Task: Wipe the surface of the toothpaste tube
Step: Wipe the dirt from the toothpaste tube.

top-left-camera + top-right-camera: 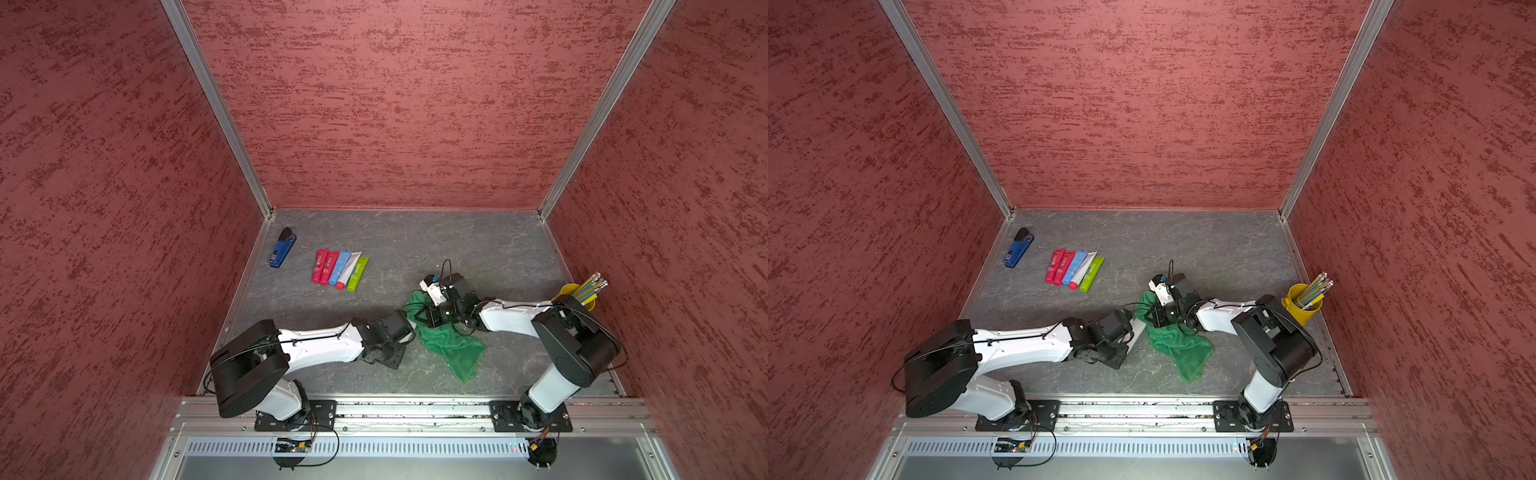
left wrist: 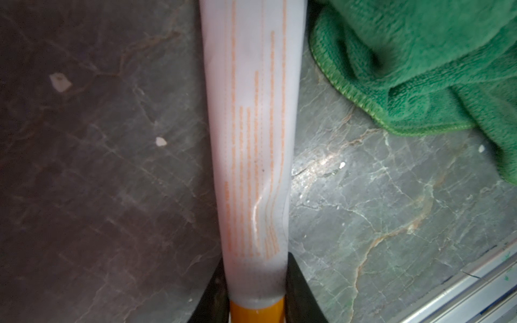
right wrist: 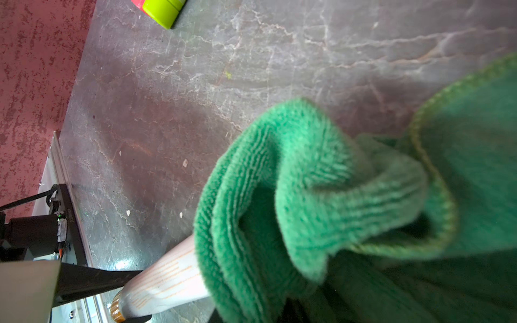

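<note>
Toothpaste tube (image 2: 249, 139) end under cloth (image 3: 307, 181) fold; open tabletop (image 2: 98, 167) alongside.

white toothpaste tube (image 2: 251, 139): rows of orange print, too blurred to read
red tubes (image 1: 321, 266): white lettering along each, too small to read

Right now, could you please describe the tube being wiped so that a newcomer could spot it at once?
On the grey table, find the green cloth near its front edge. The tube runs from the left gripper to the cloth's edge. Unlike the five tubes lying in a row further back, it is white with orange print and an orange cap.
</note>
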### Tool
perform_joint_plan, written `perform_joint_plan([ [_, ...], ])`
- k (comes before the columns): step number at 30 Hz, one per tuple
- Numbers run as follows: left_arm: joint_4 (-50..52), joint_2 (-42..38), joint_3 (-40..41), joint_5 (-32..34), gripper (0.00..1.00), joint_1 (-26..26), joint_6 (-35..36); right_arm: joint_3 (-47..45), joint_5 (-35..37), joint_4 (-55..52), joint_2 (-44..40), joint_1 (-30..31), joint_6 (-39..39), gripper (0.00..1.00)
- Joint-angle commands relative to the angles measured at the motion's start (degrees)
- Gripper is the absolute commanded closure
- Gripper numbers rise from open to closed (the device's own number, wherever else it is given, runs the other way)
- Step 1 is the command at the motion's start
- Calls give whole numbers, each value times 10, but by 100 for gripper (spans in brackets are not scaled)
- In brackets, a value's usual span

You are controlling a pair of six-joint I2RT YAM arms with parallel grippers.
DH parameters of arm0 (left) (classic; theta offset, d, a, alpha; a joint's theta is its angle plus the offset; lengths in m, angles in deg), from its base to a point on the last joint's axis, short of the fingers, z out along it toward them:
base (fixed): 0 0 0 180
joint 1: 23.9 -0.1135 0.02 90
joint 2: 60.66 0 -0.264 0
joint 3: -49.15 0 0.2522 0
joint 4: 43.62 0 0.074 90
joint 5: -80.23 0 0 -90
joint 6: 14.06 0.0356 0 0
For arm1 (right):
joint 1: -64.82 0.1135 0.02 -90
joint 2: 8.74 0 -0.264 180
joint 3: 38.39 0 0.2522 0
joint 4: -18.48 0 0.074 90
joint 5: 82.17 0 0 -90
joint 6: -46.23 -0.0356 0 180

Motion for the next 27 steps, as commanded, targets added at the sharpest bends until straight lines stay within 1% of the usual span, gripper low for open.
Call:
perform_joint_plan([
  [1,-26,26,3,8,85,-5,9,-30,-51,6,12,35,-14,100],
  [5,-29,20,3,7,86,-14,17,-48,-109,42,16,72,-41,100],
  [8,-32,17,3,3,88,-19,23,-54,-109,57,29,79,-56,100],
  [11,-34,15,4,2,89,-21,26,-45,-66,34,49,70,-48,100],
  [13,-34,12,6,3,89,-21,25,-38,-42,27,64,45,-53,100],
  [14,-34,10,8,3,90,-21,25,-31,-14,13,69,31,-48,100],
  [18,-38,-1,20,5,91,-22,22,2,129,-43,65,-25,-28,100],
  [19,-39,-2,23,5,92,-23,22,11,177,-59,58,-36,-22,100],
  [21,-38,-2,25,4,92,-27,23,24,250,-82,45,-43,-11,100],
  [22,-36,-2,24,4,92,-31,24,24,268,-80,37,-46,-11,100],
  [25,-25,4,13,8,91,-40,31,-2,268,-45,15,-54,-16,100],
  [26,-22,7,6,10,87,-43,32,-14,267,-31,9,-58,-18,100],
  [27,-16,10,-2,11,77,-45,34,-22,262,-24,5,-61,-18,100],
])
